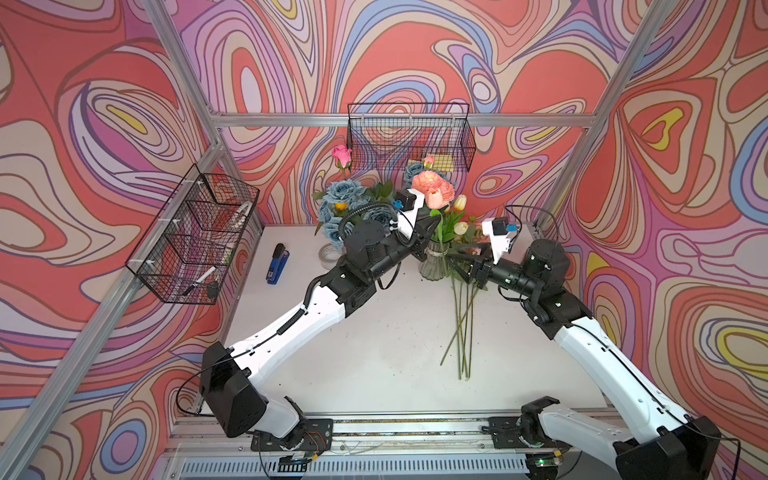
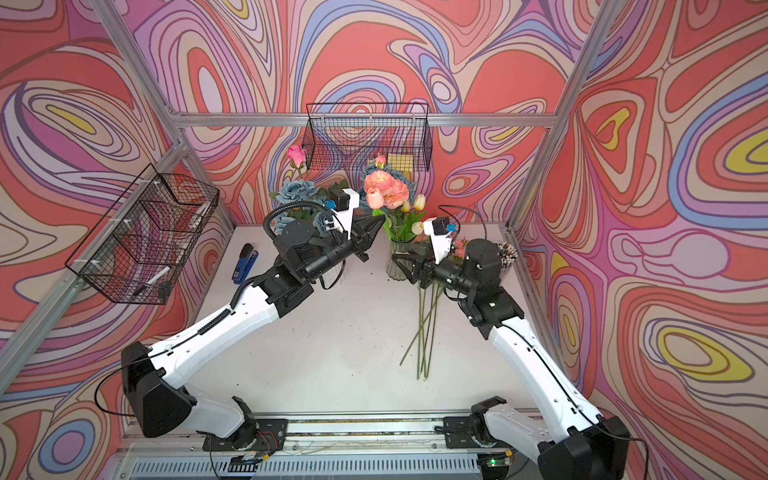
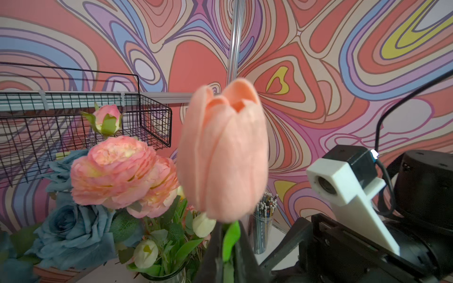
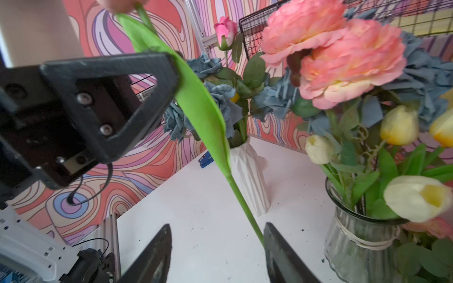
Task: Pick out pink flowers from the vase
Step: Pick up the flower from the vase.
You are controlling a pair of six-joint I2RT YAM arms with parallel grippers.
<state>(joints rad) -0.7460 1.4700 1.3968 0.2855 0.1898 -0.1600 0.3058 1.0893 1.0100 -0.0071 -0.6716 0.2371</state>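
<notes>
Peach-pink fabric tulip point(image 3: 221, 152) is pinched tight by the left gripper point(image 3: 228, 232), its long green stem point(image 4: 241, 201) slanting down between the open jaws of the right gripper point(image 4: 217, 235).

I count two vases on the table point(image 1: 374, 353): one glass vase point(image 1: 432, 266), one white vase point(image 4: 247, 176). Two wire baskets point(image 1: 409, 137), upper centre and left of the frame. Two peach ruffled blooms point(image 3: 112, 171), one peach tulip point(image 3: 223, 156), two pink buds point(image 1: 341, 154). Four cream and yellow tulips point(image 4: 318, 149) in the right wrist view. Blue roses point(image 1: 344, 192) too bunched to count. About four bare stems point(image 1: 461, 324), one stapler point(image 1: 277, 264), one tape roll point(image 1: 328, 253).
</notes>
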